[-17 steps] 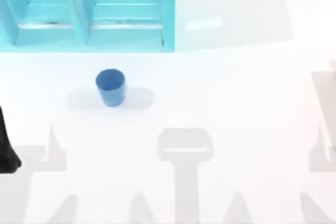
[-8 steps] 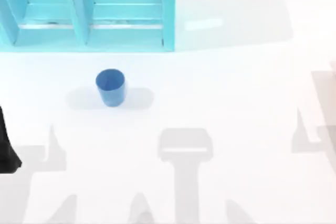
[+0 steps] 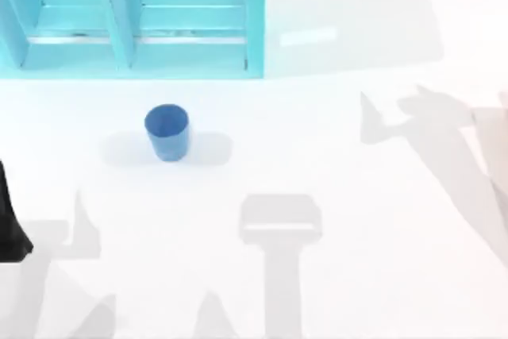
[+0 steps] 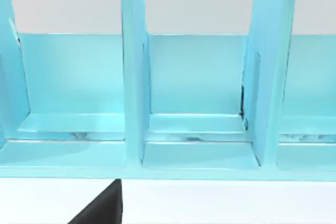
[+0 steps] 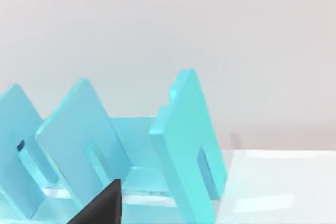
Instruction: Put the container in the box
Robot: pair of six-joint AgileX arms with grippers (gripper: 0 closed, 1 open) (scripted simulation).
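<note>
The blue container [image 3: 167,131] stands upright on the white desk [image 3: 333,164], left of centre in the top view, open mouth up, nothing touching it. Behind it, at the far left of the desk, sits the turquoise box [image 3: 135,17], a divided structure with upright panels splitting it into side-by-side compartments; the container is in front of it, near but apart, roughly in line with the right-hand of the two compartments seen from above. The left arm [image 3: 11,224] shows as a dark shape at the left edge of the top view, nearer the front than the container and well apart from it. The left wrist view faces the box [image 4: 194,93] head-on, with a black sliver of the left tool [image 4: 100,209] at the frame's edge; released or clenched, I cannot tell. The right wrist view catches the box [image 5: 178,145] at an angle, with a black tip of the right tool [image 5: 100,205]; its state I cannot tell either
</note>
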